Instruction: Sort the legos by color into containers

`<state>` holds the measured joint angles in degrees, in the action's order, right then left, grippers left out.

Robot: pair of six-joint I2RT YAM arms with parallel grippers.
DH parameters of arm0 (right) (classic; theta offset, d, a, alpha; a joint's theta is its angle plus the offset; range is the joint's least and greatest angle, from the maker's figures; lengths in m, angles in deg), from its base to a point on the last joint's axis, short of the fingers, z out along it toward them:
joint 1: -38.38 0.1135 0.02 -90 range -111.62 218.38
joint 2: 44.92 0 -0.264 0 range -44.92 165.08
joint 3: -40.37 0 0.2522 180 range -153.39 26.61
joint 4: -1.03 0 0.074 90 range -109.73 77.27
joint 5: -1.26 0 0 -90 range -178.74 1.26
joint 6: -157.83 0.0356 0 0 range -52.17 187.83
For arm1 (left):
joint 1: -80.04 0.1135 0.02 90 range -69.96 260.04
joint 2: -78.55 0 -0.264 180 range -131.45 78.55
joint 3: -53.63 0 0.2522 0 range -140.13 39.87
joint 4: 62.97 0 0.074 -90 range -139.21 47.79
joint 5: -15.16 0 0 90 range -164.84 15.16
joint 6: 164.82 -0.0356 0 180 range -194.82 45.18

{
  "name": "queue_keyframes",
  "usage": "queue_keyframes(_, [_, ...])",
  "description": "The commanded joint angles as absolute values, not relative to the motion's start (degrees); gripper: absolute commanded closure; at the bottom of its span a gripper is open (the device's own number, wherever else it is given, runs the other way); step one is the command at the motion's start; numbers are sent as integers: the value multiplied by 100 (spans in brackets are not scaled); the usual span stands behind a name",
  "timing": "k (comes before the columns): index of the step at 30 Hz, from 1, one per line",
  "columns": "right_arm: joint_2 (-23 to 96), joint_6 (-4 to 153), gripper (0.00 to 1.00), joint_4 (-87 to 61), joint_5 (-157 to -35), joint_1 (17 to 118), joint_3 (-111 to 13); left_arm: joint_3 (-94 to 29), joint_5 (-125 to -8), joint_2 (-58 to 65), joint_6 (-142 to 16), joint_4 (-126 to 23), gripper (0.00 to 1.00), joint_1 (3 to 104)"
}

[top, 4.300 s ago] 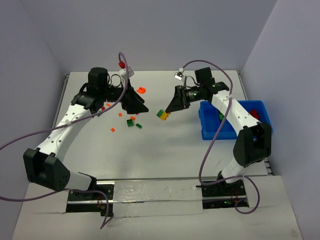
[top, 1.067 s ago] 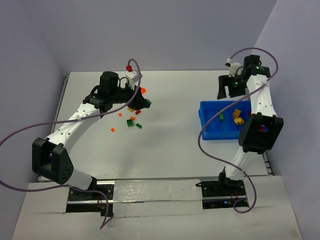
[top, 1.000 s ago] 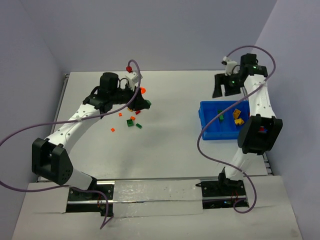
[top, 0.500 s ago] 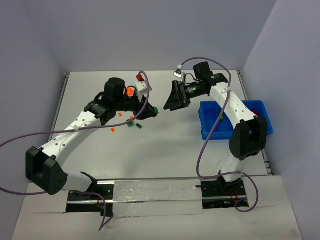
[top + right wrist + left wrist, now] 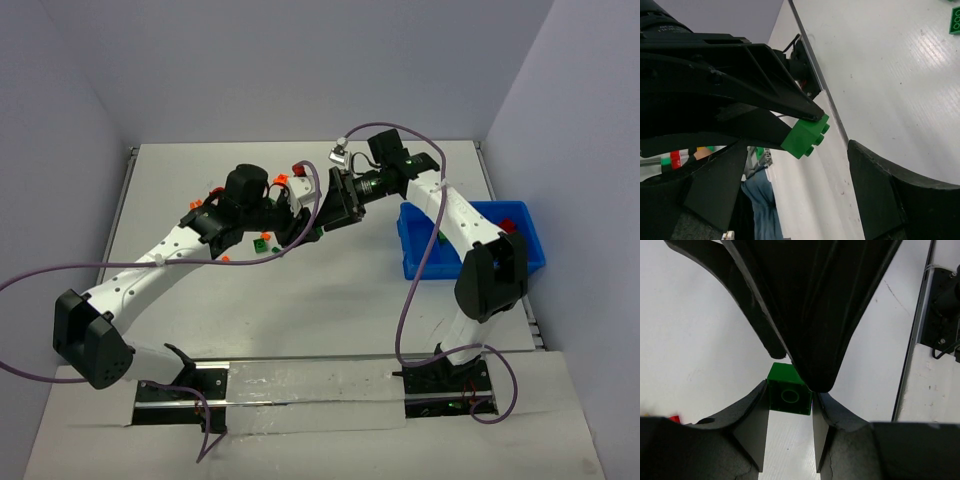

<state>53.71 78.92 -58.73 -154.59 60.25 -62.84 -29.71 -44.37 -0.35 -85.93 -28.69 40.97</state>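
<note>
**Where the claws meet, much is masked**

From the left wrist, a dark finger of the right claw covers an upper corner of the green brick gripped by the left claw; its bulk runs off the top edge. Left of the left claw, a red brick shows only as a sliver. From the right wrist, a second green brick, far right of the claw, is cut by the frame. The clutter to the left is blurred.

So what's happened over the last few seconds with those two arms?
The right gripper swung from the bright-blue plastic bin back to the middle, open. The left gripper took a small green plastic brick off the yellow one the right gripper had held and carried it there. The bin and the loose bricks stayed put.
</note>
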Motion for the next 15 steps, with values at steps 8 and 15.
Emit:
queue_keyframes(8, [5583, 8080, 31, -5609, -15336, 6220, -6087, -3393, -4687, -79, -8616, -2937, 100, 4043])
queue_keyframes(15, [5726, 8880, 33, -4948, -16057, 6212, -5863, -3387, -4767, -91, -8724, -2895, 100, 3974])
